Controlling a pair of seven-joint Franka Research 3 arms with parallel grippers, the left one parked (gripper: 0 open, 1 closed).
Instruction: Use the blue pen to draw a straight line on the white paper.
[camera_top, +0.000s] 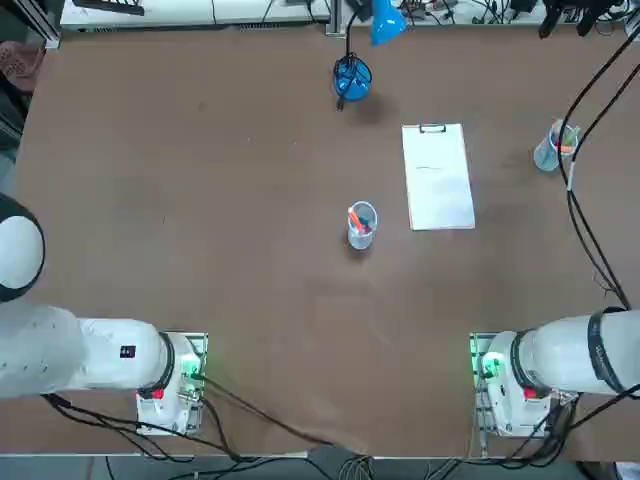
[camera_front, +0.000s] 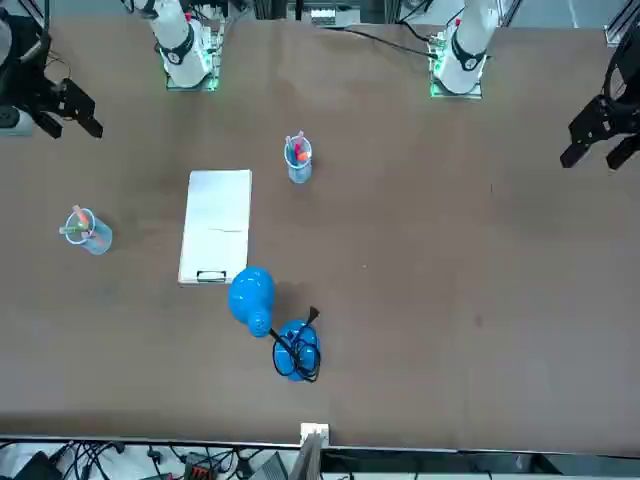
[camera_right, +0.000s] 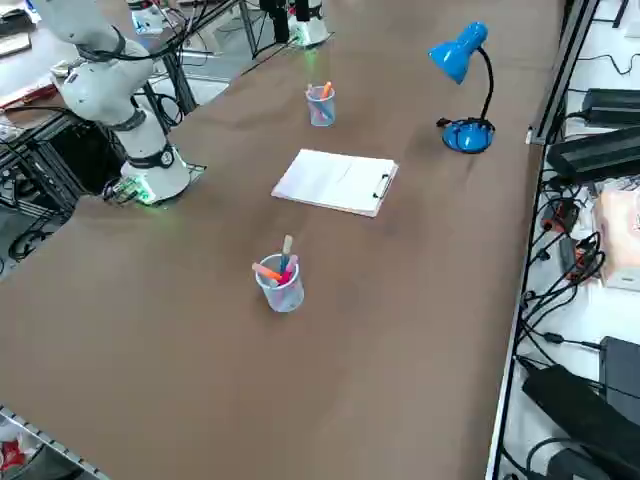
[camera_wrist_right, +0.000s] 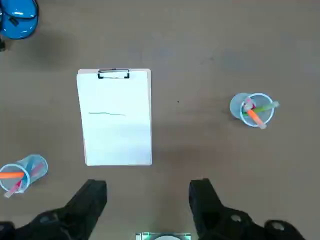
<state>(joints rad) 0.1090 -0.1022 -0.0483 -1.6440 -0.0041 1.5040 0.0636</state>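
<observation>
The brown worktop (camera_top: 250, 290) carries everything here. Along its near edge, toward the near right corner, stands the right arm (camera_top: 560, 355). The blue lamp (camera_top: 352, 80) stands by the middle of the far edge. The white paper (camera_top: 438, 185) lies on a board between the lamp and the near right corner, its short clipped edge facing the worktop's far edge. The right gripper (camera_wrist_right: 148, 186) hangs raised over the worktop, toward the right edge, its fingers spread wide with nothing between them. One clear cup (camera_top: 362, 228) stands just beside the paper's left edge; another cup (camera_top: 547, 152) is nearer the worktop's far right corner. The blue pen (camera_front: 292, 152) is in the cup left of the paper, among orange and pink pens. The metal clip (camera_wrist_right: 113, 74) grips the sheet, and a thin, slightly wavy line (camera_wrist_right: 106, 113) runs crosswise nearer that clipped edge.
</observation>
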